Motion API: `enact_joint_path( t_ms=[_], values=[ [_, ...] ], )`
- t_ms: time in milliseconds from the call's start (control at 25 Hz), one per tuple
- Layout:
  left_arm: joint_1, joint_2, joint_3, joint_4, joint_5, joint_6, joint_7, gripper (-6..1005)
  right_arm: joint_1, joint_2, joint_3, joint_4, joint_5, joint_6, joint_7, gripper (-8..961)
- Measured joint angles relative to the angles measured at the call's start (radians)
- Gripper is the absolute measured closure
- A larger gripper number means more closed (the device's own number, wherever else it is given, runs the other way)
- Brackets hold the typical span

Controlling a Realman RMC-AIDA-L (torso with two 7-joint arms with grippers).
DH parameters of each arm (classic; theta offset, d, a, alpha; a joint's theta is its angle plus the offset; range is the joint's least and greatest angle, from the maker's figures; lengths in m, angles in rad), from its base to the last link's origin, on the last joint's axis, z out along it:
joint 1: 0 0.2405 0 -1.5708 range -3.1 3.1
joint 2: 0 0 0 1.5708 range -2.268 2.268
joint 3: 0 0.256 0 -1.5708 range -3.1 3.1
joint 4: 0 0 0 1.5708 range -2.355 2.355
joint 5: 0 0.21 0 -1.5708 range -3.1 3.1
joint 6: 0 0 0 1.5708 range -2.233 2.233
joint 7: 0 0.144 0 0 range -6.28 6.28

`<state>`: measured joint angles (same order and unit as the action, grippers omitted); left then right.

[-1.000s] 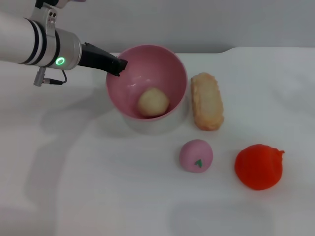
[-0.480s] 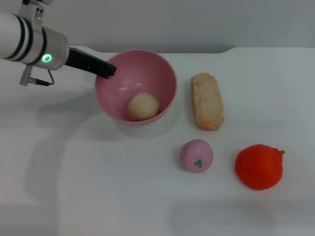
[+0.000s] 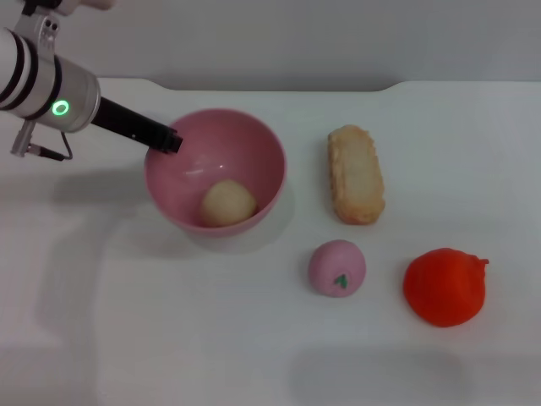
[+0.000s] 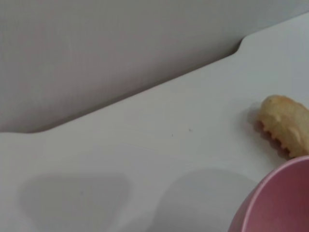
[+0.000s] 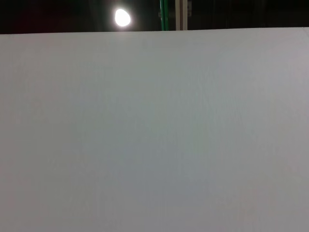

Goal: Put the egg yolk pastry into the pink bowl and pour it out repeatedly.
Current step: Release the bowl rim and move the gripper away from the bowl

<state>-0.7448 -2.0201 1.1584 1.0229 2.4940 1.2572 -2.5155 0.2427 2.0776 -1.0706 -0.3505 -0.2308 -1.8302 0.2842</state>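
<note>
Plain white counter (image 3: 254, 355) with a grey wall behind it, nothing fancy. On it, the egg yolk pastry (image 3: 227, 203) sits inside the pink bowl (image 3: 254, 152), resting low against the near side of the bowl's inner wall. That fits with the bowl looking tipped a bit toward the near edge, so the little ball rolls to the lowest spot.

The left end effector (image 3: 163, 140) is at the bowl's far-left rim, and its dark tip seems clamped on that rim, which would explain why the bowl can sit tilted like that. From the left wrist view only a slice of pink rim shows, plus a corner of the bread, so the grip itself can't be confirmed there.

Best guess is this is the carry or pre-pour stage: pastry is loaded, bowl is held by the edge, and a pinch on the rim gives the wrist room to roll the bowl over for a pour.

Right of the bowl lies the long tan bread (image 3: 355, 173), close by but apart from it. Nearer and to the right are a pink ball (image 3: 336, 267) with a green mark and a red-orange lump (image 3: 444, 286), both well clear of the bowl.

The right end effector isn't visible anywhere; its wrist camera just faces a blank pale surface.
</note>
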Motion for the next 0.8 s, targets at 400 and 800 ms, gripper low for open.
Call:
enact_joint_path(
  t_ms=[400, 800],
  values=[
    [0.025, 0.004, 0.000, -0.031, 0.001, 0.003, 0.000, 927, 0.009, -0.003, -0.001, -0.007, -0.001, -0.002, -0.002, 229],
    [0.046, -0.001, 0.006, -0.072, 0.001, -0.024, 0.009, 901, 0.013, -0.003, 0.001, -0.008, 0.004, -0.016, -0.003, 229]
  ],
)
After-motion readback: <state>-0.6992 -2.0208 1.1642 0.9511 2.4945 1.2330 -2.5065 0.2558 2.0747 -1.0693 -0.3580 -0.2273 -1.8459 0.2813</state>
